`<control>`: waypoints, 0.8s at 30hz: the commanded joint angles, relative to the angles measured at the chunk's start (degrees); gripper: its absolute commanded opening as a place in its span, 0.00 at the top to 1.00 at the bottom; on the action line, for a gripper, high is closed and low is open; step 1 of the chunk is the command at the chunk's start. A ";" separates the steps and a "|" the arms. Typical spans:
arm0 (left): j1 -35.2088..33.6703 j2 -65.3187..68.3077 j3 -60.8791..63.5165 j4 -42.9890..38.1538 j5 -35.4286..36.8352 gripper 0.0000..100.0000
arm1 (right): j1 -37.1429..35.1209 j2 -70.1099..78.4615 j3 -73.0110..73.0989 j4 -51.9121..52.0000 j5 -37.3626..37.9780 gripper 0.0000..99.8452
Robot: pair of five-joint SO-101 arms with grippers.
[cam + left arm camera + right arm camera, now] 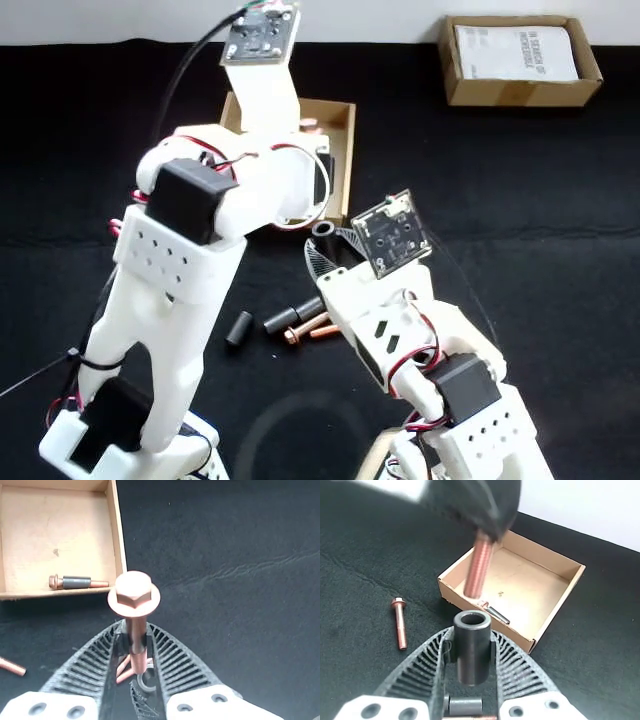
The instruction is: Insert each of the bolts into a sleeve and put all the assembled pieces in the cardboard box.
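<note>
**Sleeve's up, spare parts on the table**

We've got the right gripper (325, 241) pinching a short black cylindrical sleeve (323, 229) upright, just beside the open brown cardboard box (349, 150). On the black tabletop (560, 300) lie three more black sleeves (239, 328) and a couple of copper-coloured bolts (318, 328), close together.

A copper bolt (133, 596) is gripped by its shank in the left hand (134, 635). Its threaded end hangs just above the open bore of a black sleeve (471, 647), held upright in the right hand (471, 631). One assembled piece (75, 582) lies in the cardboard box (119, 540). A spare bolt (399, 629) and three loose sleeves (239, 328) lie flat on the bench (560, 300).
</note>
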 commanded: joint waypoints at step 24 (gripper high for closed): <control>1.45 -1.98 -0.04 -0.79 2.81 0.99 | 1.01 6.99 -8.66 -1.89 -0.26 0.99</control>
